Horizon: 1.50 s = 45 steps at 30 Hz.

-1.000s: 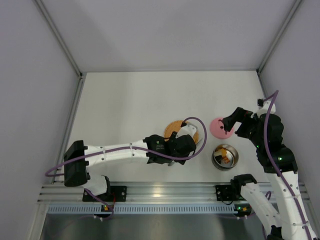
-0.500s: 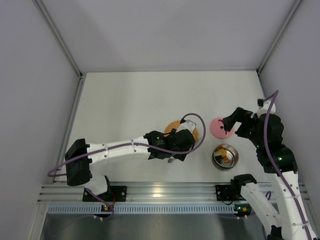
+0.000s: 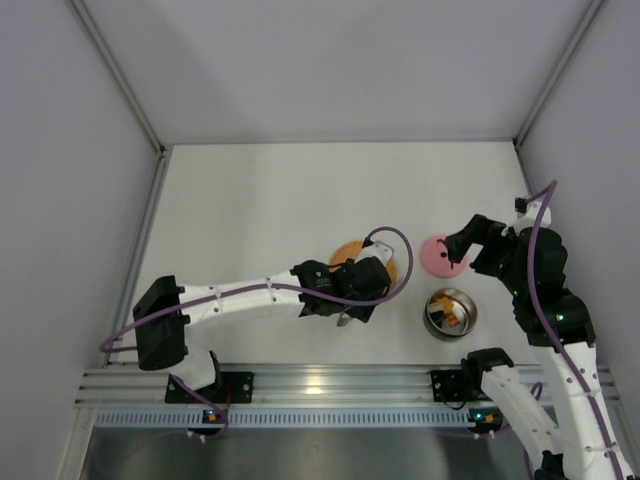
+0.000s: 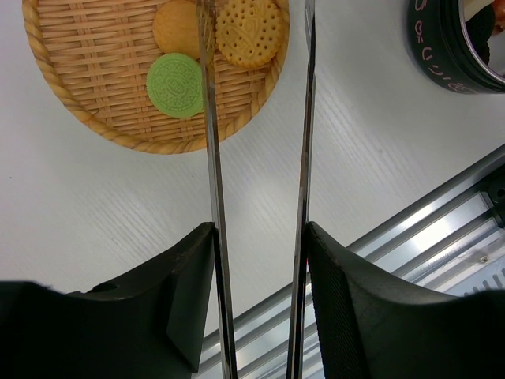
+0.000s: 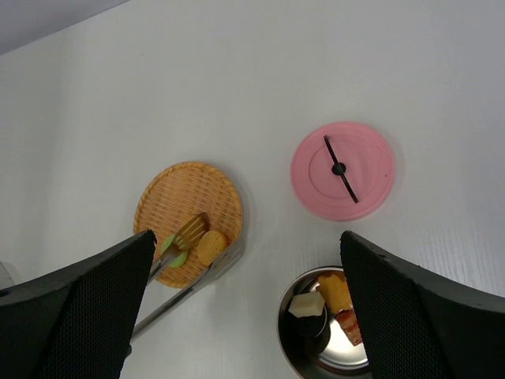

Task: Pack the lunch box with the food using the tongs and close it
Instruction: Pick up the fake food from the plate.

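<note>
My left gripper [image 4: 259,237] [image 3: 350,285] is shut on the tongs [image 4: 213,158], whose two slim silver arms run out between its fingers. One tong tip lies over the woven mat [image 4: 79,63] between an orange cookie [image 4: 175,28] and a yellow cookie [image 4: 249,31]. The other arm [image 4: 306,158] passes just outside the mat's rim. A green cookie [image 4: 176,84] lies beside them. The steel lunch box [image 3: 450,312] [image 5: 282,332] holds orange, white, dark and reddish pieces. Its pink lid [image 3: 437,255] [image 5: 342,170] lies flat on the table beyond it. My right gripper [image 5: 246,237] hangs open above both.
The mat [image 5: 187,213] lies left of the lunch box, with bare white table between them. An aluminium rail [image 3: 320,380] runs along the near edge. Grey walls close in the table on the left, back and right.
My left gripper has sunk slightly over the mat, and the tongs have narrowed a little. The right arm has not moved.
</note>
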Motion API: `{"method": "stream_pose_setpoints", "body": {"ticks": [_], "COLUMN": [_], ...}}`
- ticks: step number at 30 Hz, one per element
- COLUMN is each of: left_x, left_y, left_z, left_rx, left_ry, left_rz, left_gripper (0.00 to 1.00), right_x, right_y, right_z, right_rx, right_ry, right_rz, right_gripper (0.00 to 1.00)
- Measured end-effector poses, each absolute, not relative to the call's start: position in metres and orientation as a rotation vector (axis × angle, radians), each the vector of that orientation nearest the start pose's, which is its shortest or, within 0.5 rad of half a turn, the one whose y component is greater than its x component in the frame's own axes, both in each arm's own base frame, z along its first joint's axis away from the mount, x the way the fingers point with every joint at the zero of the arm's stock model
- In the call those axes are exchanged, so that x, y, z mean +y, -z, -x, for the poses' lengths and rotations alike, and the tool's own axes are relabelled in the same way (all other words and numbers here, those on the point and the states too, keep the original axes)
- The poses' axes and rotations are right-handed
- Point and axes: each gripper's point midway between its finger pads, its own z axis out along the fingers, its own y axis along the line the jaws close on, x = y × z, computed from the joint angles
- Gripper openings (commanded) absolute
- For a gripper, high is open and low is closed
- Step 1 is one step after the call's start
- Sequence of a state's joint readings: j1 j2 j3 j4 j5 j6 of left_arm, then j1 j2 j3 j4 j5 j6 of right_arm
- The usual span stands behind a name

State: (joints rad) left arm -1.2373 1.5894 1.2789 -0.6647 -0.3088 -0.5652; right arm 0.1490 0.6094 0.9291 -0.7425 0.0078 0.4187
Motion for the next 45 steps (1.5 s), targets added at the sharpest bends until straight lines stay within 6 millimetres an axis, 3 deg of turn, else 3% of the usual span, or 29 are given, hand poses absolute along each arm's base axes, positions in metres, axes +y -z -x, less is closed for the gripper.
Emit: {"method": "stream_pose_setpoints", "body": {"ticks": [19, 33, 39, 45], "left_x": [-0.355, -0.355, -0.369, -0.396], "left_y": [-0.134, -0.143, -0.164, -0.199], "left_z": [-0.156, -0.154, -0.149, -0.133], "left_rx": [2.419, 2.403, 2.356, 2.265], "left_ry": [0.374, 0.400, 0.451, 0.538], "left_rz": [-0.732, -0.730, -0.750, -0.799], "left_gripper": [0.36, 0.34, 0.34, 0.34], "right_x": [0.049, 0.048, 0.048, 0.047], "right_y": [-0.261, -0.256, -0.255, -0.255], "right_z": [-0.225, -0.224, -0.224, -0.224], "right_rx": [1.992, 2.005, 2.010, 2.008], "right_ry": [-0.354, -0.347, -0.345, -0.337], "right_rz": [-0.277, -0.282, -0.283, -0.288], "right_gripper": [0.99, 0.99, 0.99, 1.00]}}
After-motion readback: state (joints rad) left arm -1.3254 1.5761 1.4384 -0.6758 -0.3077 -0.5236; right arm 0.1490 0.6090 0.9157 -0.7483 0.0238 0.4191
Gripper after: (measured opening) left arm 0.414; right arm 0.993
